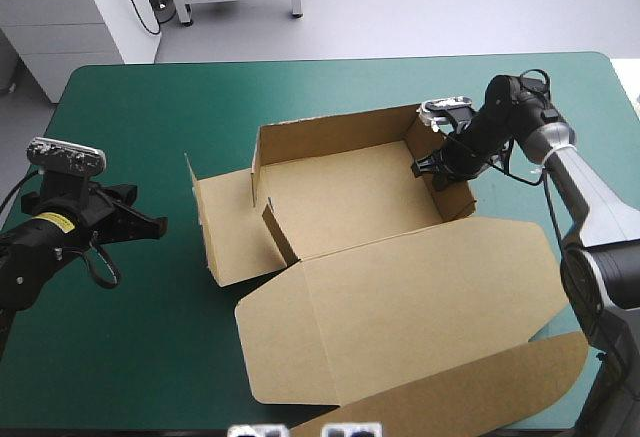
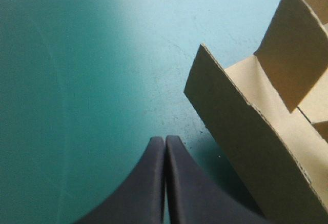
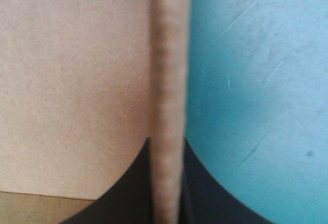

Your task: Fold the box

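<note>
Count: one flat-cut brown corrugated-board box (image 1: 350, 197), two grippers, one table with a teal-green cover (image 1: 140, 117).

The box sat right of the table's middle, partly raised into an open tray. Two full walls stood upright: the far wall (image 1: 330, 132) and the right wall (image 1: 457, 195). The left side panel (image 1: 225, 232) lay out flat on the cover, with its outer end flap (image 2: 241, 131) tilted up. One short inner tab (image 1: 278, 239) stood at the tray's near-left corner. The single lid (image 1: 400, 302) lay flat toward the table's near edge, and its long tuck flap (image 1: 480, 382) reached that edge.

The right gripper (image 1: 437, 172) was at the middle of the tray's right wall. Its two black fingers were pinched on the right wall, one inside the tray and one outside. The wrist view showed the wall's edge running up between them.

The left gripper (image 2: 165, 139) hung well above bare cover near the table's left edge. Its two fingers were pressed together into one point, holding nothing. It pointed toward the box, just short of the raised end flap and not touching it.
</note>
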Robot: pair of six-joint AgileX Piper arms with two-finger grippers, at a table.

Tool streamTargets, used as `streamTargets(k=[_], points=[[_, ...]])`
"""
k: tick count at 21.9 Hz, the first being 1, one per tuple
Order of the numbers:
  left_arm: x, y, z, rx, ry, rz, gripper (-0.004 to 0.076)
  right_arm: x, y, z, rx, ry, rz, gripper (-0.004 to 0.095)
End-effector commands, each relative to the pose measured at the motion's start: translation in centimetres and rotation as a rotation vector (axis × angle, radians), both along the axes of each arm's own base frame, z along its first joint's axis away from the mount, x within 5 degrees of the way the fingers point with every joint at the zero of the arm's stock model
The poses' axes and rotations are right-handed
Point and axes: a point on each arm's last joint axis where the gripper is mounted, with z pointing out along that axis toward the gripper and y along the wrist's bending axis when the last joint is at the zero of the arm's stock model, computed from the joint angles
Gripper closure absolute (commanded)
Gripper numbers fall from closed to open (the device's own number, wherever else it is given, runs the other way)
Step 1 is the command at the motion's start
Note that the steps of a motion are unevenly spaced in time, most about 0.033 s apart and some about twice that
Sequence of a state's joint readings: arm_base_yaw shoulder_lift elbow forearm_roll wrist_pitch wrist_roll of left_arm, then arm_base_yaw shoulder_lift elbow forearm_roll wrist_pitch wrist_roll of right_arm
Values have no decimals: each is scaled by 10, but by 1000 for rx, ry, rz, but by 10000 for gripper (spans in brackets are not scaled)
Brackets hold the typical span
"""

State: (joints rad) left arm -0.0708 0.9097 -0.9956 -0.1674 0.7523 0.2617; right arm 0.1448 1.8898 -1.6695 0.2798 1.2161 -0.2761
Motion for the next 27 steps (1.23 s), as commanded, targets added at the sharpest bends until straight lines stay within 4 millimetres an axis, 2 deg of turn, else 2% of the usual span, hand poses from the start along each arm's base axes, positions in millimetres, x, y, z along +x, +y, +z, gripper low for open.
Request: streamTargets(k=[1, 6, 10, 13, 15, 20, 23, 27], points=[[0, 2, 17, -4, -121, 20, 733, -19, -11, 56, 12, -130, -3, 928], [0, 2, 17, 3, -121, 21, 733, -34, -34, 86, 13, -212, -58, 928], [0, 2, 17, 10, -122, 21, 733, -49, -60, 109, 13, -278, -131, 928], [3, 2, 16, 11, -121, 22, 733, -54, -65, 116, 18, -300, -141, 928], [11, 2, 11, 13, -97, 23, 733, -58, -64, 121, 32, -313, -140, 928], [62, -5, -30, -29, 92, 22, 733, -61, -61, 125, 64, -325, -131, 928], [96, -13, -57, -166, 165, 43, 733, -61, -61, 125, 64, -325, -131, 928], [117, -27, -72, -345, 186, 2, 733, -61, -61, 125, 64, -325, -131, 928]])
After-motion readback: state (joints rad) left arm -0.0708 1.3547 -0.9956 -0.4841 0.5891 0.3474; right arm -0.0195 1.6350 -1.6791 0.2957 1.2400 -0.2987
